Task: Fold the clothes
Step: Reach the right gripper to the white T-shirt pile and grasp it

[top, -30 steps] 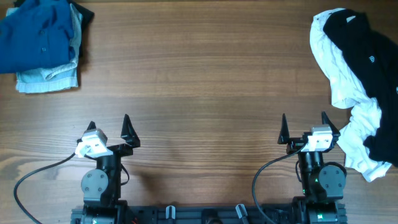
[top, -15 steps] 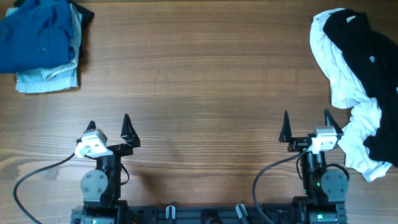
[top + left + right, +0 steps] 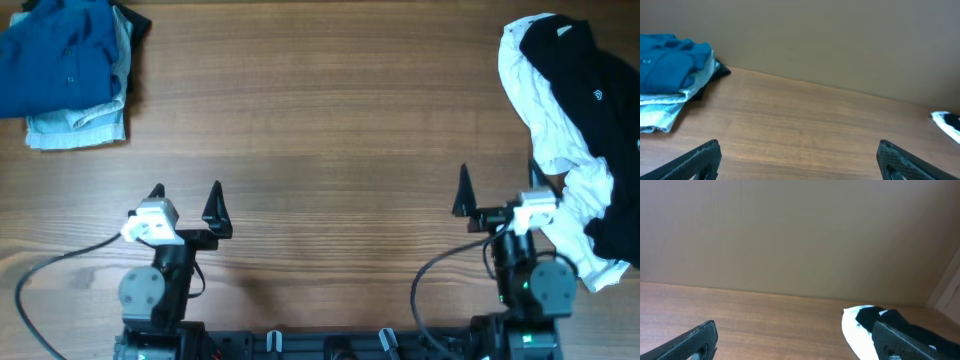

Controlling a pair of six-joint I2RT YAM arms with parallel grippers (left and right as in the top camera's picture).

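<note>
Left hand: my left hand [image 3: 187, 190] hovers high at the near left of the bench [image 3: 320, 120], its two dark fingers spread wide apart and holding nothing.

Left hand, wrist view: my left hand [image 3: 799, 162] shows only its two fingertips in the bottom corners, with bare wood between them.

Right hand: my right hand [image 3: 497, 182] sits at the near right, its fingers also wide apart and empty.

Right hand and cloth: its outer finger is at the edge of the white garment [image 3: 548, 120]. From above it may be touching the fabric, but I cannot tell for certain.

Folded stack: at the far left corner, well apart from both hands, a blue shirt [image 3: 55, 55] lies on top of a pale blue garment [image 3: 75, 128]. A bit of dark cloth [image 3: 136, 22] pokes out at the stack's right side.

Folded stack, left wrist view: the blue shirt [image 3: 665, 67] lies ahead and to the left, against the plain wall [image 3: 830, 40].

Unfolded pile: along the right edge, the black garment [image 3: 590, 85] lies crumpled over the white garment, which trails down toward my right hand.

Unfolded pile, right wrist view: the white garment [image 3: 852, 327] and black garment [image 3: 890, 320] lie just ahead of my right finger.
</note>
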